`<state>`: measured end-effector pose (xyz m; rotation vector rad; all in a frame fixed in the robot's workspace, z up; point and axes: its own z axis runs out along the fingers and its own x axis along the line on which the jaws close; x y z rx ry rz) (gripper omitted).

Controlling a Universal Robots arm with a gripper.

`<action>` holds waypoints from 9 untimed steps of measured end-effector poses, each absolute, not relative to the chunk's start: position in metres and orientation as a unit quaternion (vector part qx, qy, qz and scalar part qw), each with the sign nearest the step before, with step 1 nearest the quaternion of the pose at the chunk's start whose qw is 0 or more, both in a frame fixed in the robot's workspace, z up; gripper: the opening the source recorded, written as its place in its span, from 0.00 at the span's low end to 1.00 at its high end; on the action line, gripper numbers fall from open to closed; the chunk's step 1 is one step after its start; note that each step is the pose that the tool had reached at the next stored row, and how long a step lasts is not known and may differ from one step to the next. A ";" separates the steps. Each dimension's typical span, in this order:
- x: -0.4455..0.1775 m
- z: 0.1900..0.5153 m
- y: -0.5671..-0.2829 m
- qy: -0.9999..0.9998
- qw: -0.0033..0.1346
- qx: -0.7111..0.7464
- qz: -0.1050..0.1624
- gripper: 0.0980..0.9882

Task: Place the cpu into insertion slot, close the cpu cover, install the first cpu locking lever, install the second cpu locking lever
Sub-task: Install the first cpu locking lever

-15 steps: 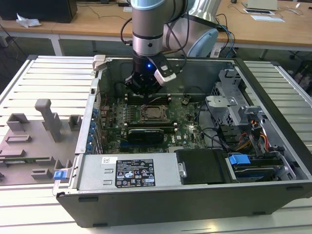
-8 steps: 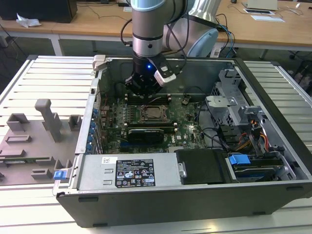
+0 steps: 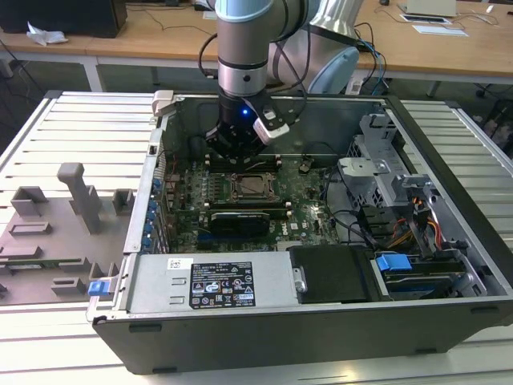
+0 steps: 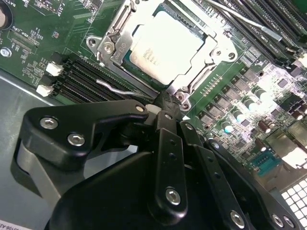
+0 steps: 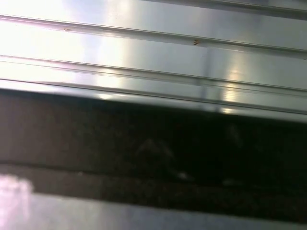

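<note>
Currently cpu [image 4: 163, 48] sits seated in insertion slot [image 3: 248, 189], cpu cover [image 4: 204, 72] down over it as a frame. Gripper [image 4: 165, 112], fingers pressed together, hovers just beside socket corner near a wire locking lever [image 4: 122, 88], prob. to push it home.

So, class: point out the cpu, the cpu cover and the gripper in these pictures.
cpu [image 4: 165, 45], second wrist view: middle of its pale metal top.
cpu cover [image 4: 204, 64], second wrist view: one side of the frame.
gripper [image 4: 165, 112], second wrist view: at its tips.
</note>
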<state>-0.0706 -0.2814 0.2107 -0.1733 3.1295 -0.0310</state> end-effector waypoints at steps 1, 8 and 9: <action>-0.071 0.210 -0.281 0.998 0.004 -0.055 -0.010 0.01; -0.070 0.206 -0.281 0.998 0.004 -0.055 -0.010 0.01; -0.070 0.205 -0.281 0.998 0.004 -0.055 -0.010 0.01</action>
